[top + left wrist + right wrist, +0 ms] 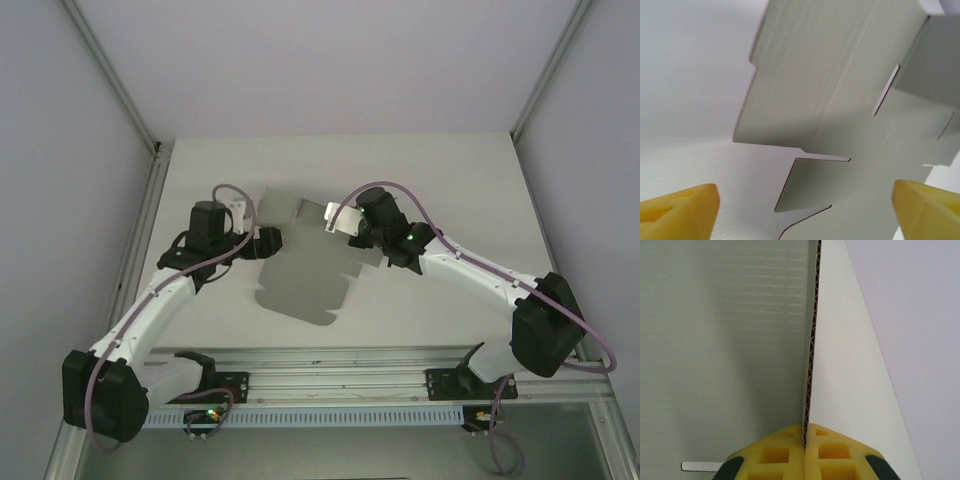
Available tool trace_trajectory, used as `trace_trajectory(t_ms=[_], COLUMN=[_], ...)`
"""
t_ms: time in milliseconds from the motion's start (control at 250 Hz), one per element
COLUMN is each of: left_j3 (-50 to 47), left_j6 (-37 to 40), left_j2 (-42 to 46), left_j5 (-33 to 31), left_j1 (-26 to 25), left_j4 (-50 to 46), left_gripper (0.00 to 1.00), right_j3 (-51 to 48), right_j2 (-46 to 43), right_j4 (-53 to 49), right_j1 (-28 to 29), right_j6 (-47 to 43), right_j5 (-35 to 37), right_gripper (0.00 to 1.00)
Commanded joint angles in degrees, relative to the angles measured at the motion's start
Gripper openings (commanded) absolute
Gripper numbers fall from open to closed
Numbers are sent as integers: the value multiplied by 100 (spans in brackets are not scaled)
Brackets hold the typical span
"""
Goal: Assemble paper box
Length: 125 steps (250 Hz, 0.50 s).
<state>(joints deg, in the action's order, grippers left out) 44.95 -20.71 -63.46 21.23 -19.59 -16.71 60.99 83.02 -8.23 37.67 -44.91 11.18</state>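
Top external view: right gripper (343, 226) pinches the paper box (305, 275) edge; left gripper (268, 243) gapes wide at its left side.

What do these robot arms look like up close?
The left arm and right arm are white tubes with chunky black joints. A lilac cable loops along each, and a small green light glows on the right one. Their jaws carry yellow, grid-moulded pads.

Grey die-cut paper box (305, 275) sheet, partly folded, mid-table
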Motion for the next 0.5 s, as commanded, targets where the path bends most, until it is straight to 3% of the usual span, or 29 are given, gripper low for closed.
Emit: trace_trajectory(t_ms=[0,152,228,495], left_j3=[-168,-277,-319,-607], left_j6=[267,407,422,552], left_j2=[-101,-327,-416,-387], left_j5=[939,1517,1576,1214], left_j1=[171,237,215,175], left_j4=[674,1112,1136,1104], left_gripper=[81,74,66,68], right_j3=[-43,-28,-13,37], right_j2=[-202,-230,-248,-268], right_j4=[-124,-129,-123,-160], right_j1=[-40,-71,-76,-163], right_j6=[109,135,182,297], right_j5=[-212,-248,-309,-503], right_gripper=[0,0,0,0])
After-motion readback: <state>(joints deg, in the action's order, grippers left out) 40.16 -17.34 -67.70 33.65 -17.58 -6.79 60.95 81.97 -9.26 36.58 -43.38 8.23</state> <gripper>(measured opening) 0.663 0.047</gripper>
